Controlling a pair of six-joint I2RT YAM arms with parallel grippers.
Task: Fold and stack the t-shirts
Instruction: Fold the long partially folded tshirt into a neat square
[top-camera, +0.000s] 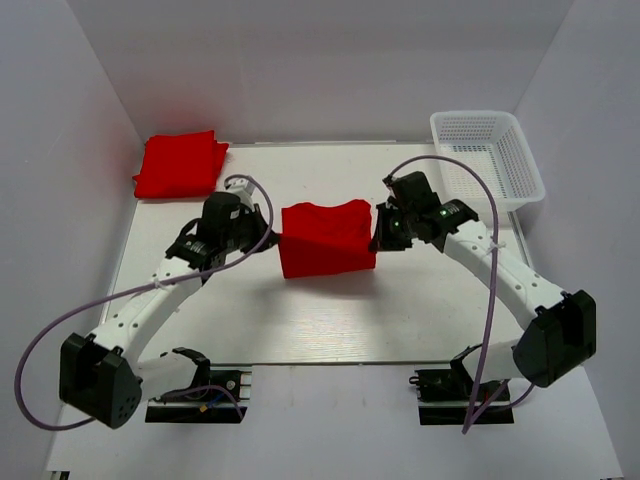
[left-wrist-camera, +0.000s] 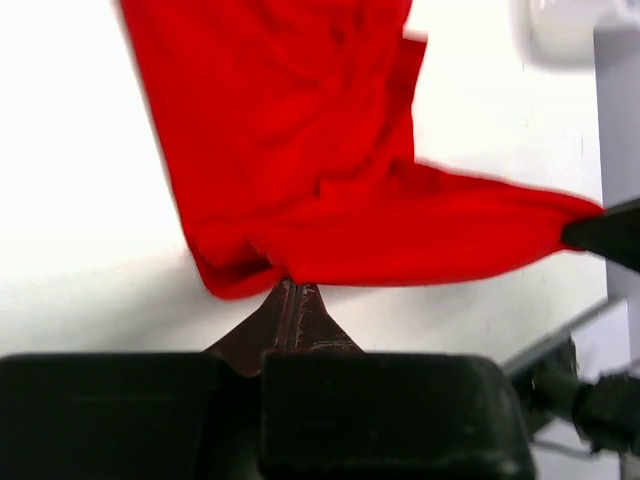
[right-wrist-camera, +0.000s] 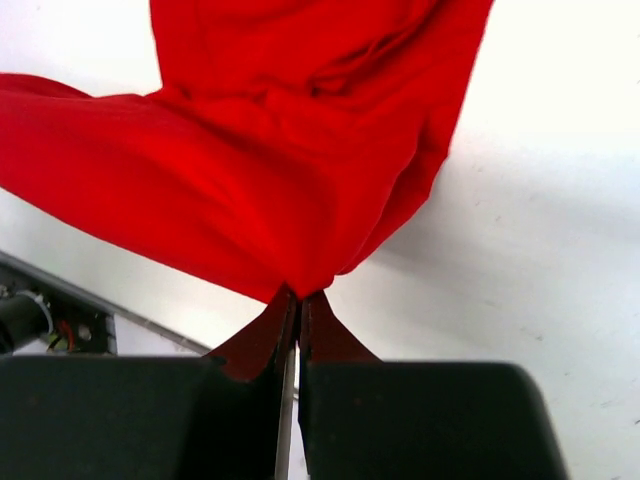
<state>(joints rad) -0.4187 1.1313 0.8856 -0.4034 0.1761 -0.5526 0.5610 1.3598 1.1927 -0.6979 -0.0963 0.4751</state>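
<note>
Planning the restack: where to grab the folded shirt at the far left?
On the folded shirt, probably pinch the right edge, coming from the table centre: it lies flat by the left wall, so its right and near edges are the open ones.

You're looking at a white table (top-camera: 330, 320): folded red t-shirt (top-camera: 180, 166) is lying at its far-left corner, mesh basket (top-camera: 476, 114) is sitting far-right, second red t-shirt (top-camera: 325, 240) is hanging mid-table (contact unclear).
</note>
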